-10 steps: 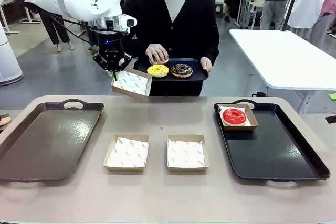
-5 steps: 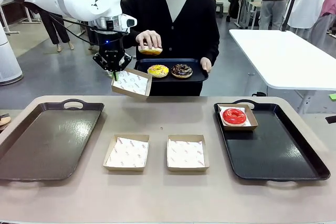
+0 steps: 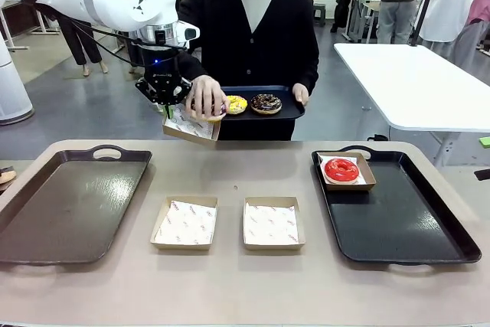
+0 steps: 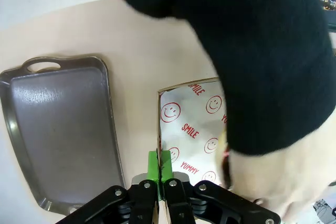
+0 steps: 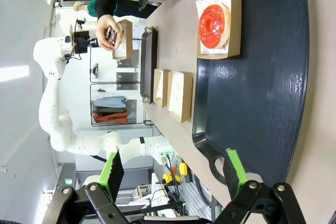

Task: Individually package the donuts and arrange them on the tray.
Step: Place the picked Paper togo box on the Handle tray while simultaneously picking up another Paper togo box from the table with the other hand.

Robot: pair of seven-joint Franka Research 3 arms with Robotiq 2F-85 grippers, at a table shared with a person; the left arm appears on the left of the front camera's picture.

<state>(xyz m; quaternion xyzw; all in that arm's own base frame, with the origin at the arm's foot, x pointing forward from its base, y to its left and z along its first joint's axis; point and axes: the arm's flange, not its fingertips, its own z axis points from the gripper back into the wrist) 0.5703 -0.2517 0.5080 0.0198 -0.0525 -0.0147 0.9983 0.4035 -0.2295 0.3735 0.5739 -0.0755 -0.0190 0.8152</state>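
Note:
My left gripper [image 3: 167, 106] is shut on the wall of a paper-lined box [image 3: 187, 125], holding it in the air above the table, near its far edge. In the left wrist view the green pads [image 4: 159, 167] pinch the box's edge [image 4: 159, 129]. The person's hand [image 3: 204, 97] lowers a dark-topped donut [image 5: 112, 36] into this box. On the small tray [image 3: 287, 111] the person holds lie a yellow donut [image 3: 236, 104] and a chocolate donut [image 3: 266, 103]. A red donut [image 3: 341, 169] sits boxed on the right tray [image 3: 398, 220]. My right gripper [image 5: 173, 174] hangs open above that tray.
Two empty lined boxes [image 3: 184, 222] [image 3: 273, 223] stand side by side at the table's middle. An empty dark tray [image 3: 69, 204] lies at the left. The person's black sleeve [image 4: 262, 51] covers much of the left wrist view. A white table [image 3: 417, 82] stands behind at the right.
The person's hand lifted a donut off the hand-held tray and brought it left and down into the box in my left gripper. Neither arm has moved.

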